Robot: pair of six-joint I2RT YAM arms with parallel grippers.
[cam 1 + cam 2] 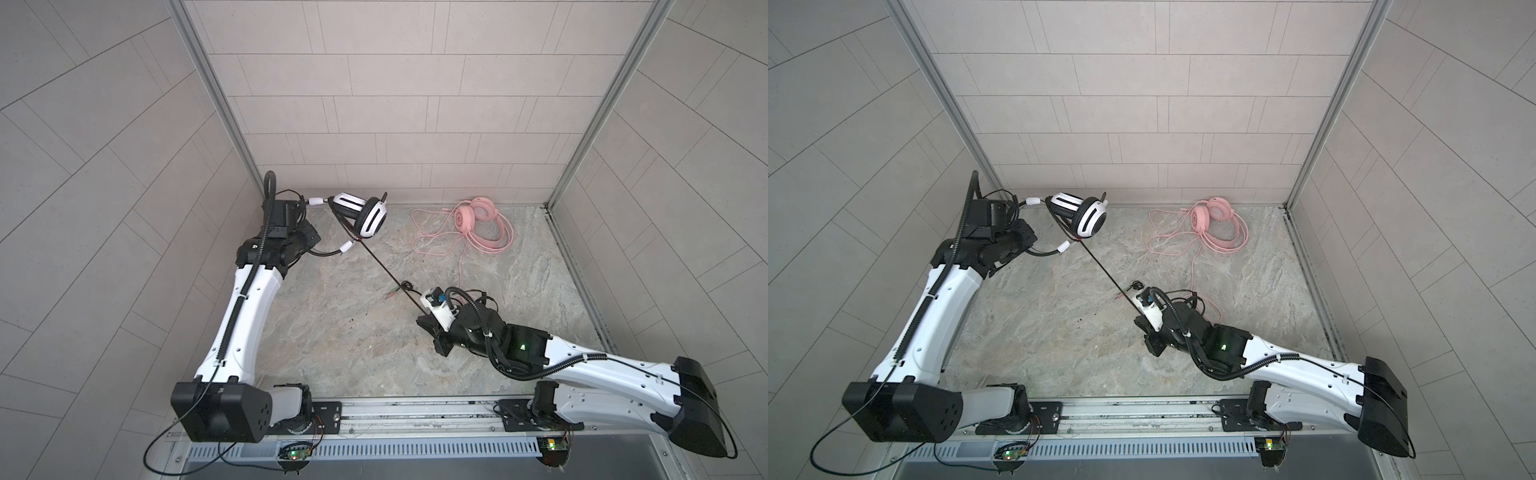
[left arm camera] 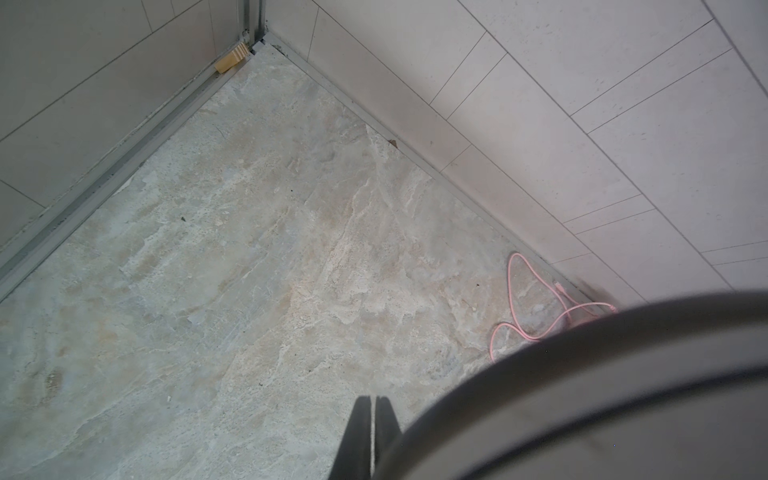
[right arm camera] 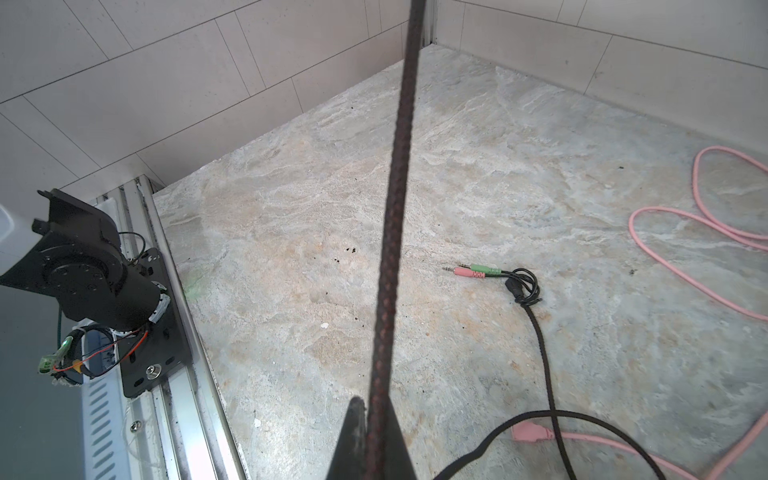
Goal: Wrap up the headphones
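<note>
The white-and-black headphones [image 1: 361,216] [image 1: 1081,214] hang at the back left against my left arm's wrist. In the left wrist view its blurred band [image 2: 602,395] fills the corner beside my left gripper [image 2: 375,401]. That gripper's jaws are shut, with nothing visible between the tips. The headset's black braided cable [image 1: 388,276] [image 3: 395,199] runs taut down to my right gripper [image 1: 426,318] [image 3: 374,405], which is shut on it. The cable's green and pink plugs [image 3: 473,270] lie on the floor. The pink headphones [image 1: 478,220] [image 1: 1214,216] lie at the back right with their cable [image 1: 432,232] loosely looped.
Tiled walls close in the marble floor [image 1: 332,332] on three sides. The arms' metal rail [image 1: 415,409] runs along the front. A yellow wedge [image 2: 230,62] sits in the back left corner. A pink plug [image 3: 532,432] and slack black cable lie near my right gripper.
</note>
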